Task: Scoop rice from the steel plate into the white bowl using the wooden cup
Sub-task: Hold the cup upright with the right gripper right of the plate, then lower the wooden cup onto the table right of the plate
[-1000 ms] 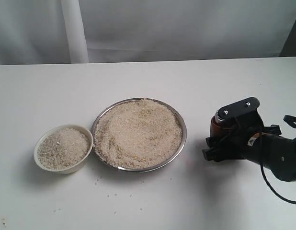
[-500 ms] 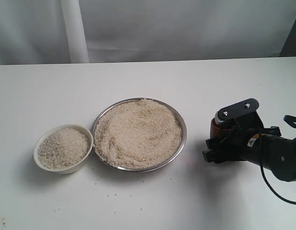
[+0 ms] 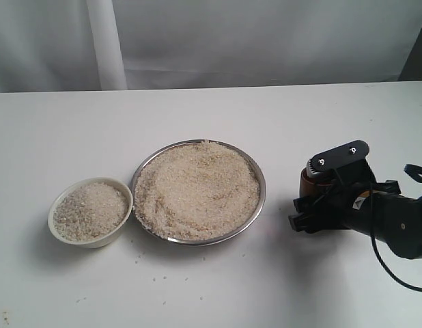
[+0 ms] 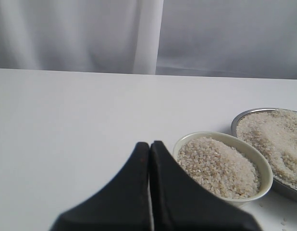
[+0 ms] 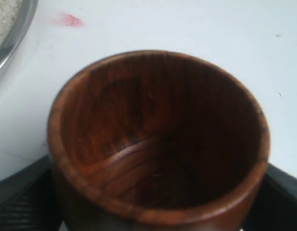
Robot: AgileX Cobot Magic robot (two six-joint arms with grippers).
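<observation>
The steel plate (image 3: 261, 183) sits mid-table, heaped with rice (image 3: 197, 190). Touching its left rim is the white bowl (image 3: 88, 240), which also holds rice (image 3: 89, 210). At the right the wooden cup (image 3: 307, 182) stands upright on the table, and its inside is dark and empty (image 5: 158, 139). My right gripper (image 3: 309, 199) has a black finger pressed on each side of the cup. The left gripper (image 4: 149, 144) is shut with nothing in it, just left of the bowl (image 4: 265, 169), and does not show in the exterior view.
Loose grains (image 3: 163, 277) lie scattered on the white table in front of the plate and bowl. A grey curtain hangs behind the table. A small red mark (image 5: 69, 20) is on the table between the cup and the plate rim (image 5: 16, 33).
</observation>
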